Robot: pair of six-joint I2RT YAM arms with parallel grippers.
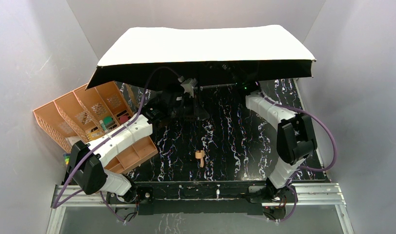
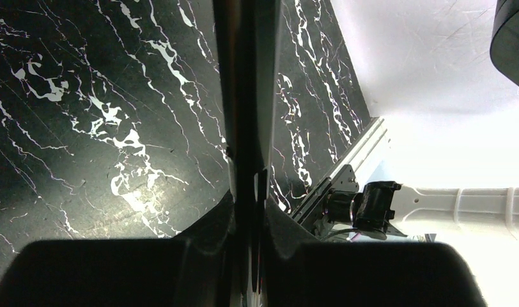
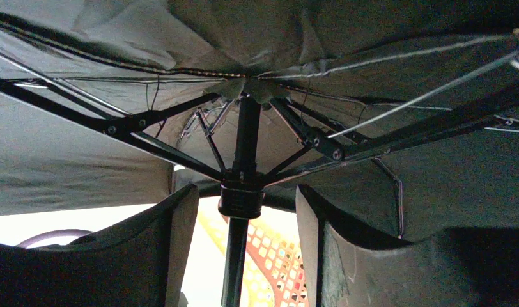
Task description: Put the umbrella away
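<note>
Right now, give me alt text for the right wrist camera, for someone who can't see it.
An open umbrella seen from beneath, its black shaft standing between the spread fingers of the right tool; orange lattice shows behind.

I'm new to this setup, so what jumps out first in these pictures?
The open umbrella, tan outside and black inside, spans the far side of the table. Under it the right gripper stands open around the black shaft. An orange organizer sits at the left.
</note>
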